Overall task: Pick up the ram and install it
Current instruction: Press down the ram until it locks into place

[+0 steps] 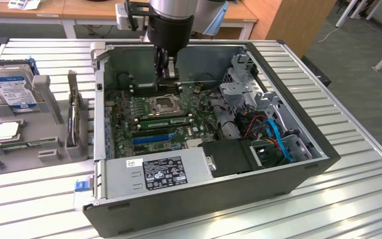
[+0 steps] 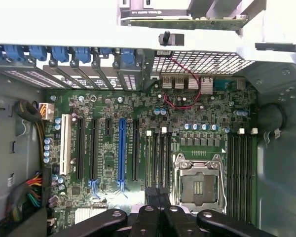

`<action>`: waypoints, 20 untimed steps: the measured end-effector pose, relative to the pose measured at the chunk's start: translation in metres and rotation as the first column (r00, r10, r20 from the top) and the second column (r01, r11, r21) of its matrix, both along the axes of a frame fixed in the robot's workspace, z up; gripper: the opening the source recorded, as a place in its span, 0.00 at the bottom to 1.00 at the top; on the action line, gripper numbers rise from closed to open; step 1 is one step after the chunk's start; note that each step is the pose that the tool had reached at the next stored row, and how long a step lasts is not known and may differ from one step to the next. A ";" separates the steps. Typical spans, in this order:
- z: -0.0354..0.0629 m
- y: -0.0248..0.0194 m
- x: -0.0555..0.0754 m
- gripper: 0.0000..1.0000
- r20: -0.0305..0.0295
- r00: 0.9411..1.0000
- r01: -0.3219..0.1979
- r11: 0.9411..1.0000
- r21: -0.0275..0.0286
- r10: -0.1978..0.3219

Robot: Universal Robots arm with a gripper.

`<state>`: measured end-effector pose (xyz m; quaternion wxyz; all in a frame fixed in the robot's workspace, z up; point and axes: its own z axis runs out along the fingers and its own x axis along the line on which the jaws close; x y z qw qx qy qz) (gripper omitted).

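Gripper (image 2: 156, 198) fingers, pressed together with no stick seen between them, hang inside the open case (image 1: 297, 172) above the motherboard (image 2: 108, 106). In the exterior view the gripper (image 1: 169, 74) shows near the case's far wall, beyond the open CPU socket (image 1: 163, 104).

What looks like the ram (image 1: 30, 145), a thin green stick, lies flat near the front of a grey tray (image 1: 18, 155) outside the case, on the exterior view's left and well apart from the gripper. Just behind it on the tray rests a square CPU (image 1: 6, 130); farther back a hard drive (image 1: 12, 87) with a blue label stands upright. A card (image 1: 75, 117) stands on edge on the side of the tray towards the case.

From the wrist, black memory slots (image 2: 158, 158) with white clips run beside the socket (image 2: 199, 182), with a blue slot (image 2: 121, 148) and a white slot (image 2: 65, 144) farther off. A power supply (image 1: 157, 172) with a black label fills the case's near corner. Case and tray sit on a ribbed metal table (image 1: 350, 199).
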<state>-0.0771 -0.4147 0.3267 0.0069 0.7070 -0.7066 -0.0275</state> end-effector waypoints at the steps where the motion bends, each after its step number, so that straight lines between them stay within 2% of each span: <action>1: 0.0015 0.0000 0.000 0.10 0.000 1.000 0.000 1.000 0.000 0.000; 7: 0.0087 0.0000 0.000 0.10 0.000 1.000 0.000 1.000 0.000 0.000; 13: 0.0088 0.0000 0.001 0.10 0.000 1.000 0.000 1.000 0.000 0.000; 20: 0.0087 0.0000 0.008 0.10 0.000 1.000 0.000 1.000 0.000 0.000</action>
